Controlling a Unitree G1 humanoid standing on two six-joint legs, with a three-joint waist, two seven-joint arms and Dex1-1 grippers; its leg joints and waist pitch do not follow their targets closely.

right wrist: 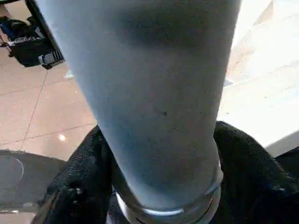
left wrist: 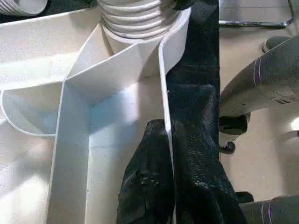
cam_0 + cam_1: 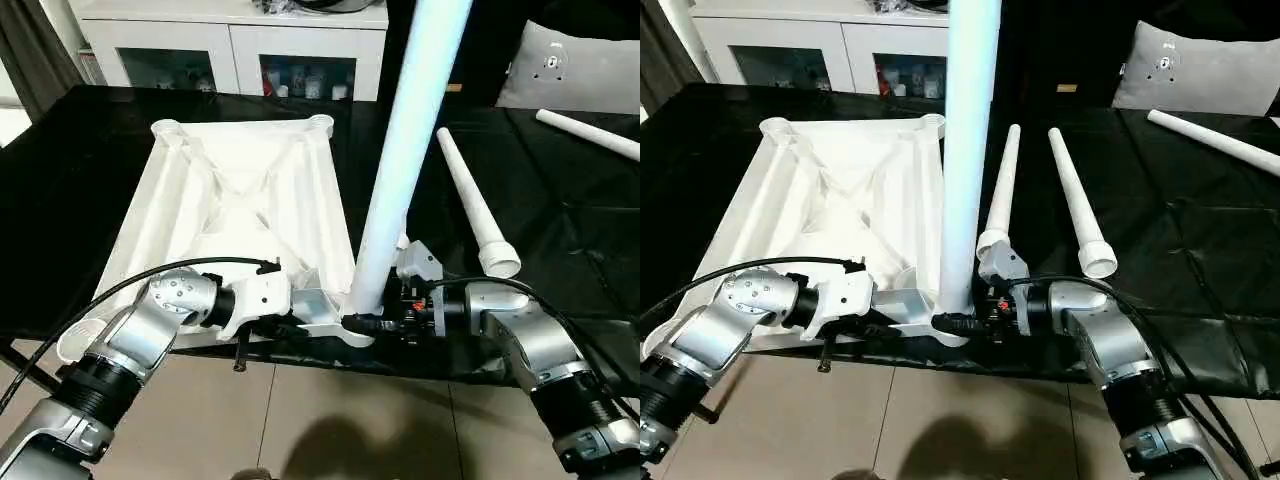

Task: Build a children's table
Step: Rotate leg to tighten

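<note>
Jaws first: the right gripper (image 3: 962, 323) is clenched around the base of an upright leg (image 3: 968, 150), at the near-right corner socket of the tabletop (image 3: 840, 200). The left gripper (image 2: 168, 186) pinches the tabletop's near rim wall, one finger either side, bracing it. That tabletop lies ribbed side up on the black desk (image 3: 1200, 250). Threads on the leg (image 2: 135, 18) sit above the socket, so I judge it not fully seated. Two loose legs (image 3: 1072, 195) lie just right of the tabletop, another leg (image 3: 1210, 135) farther right. Three sockets remain unfilled; the build looks barely begun
</note>
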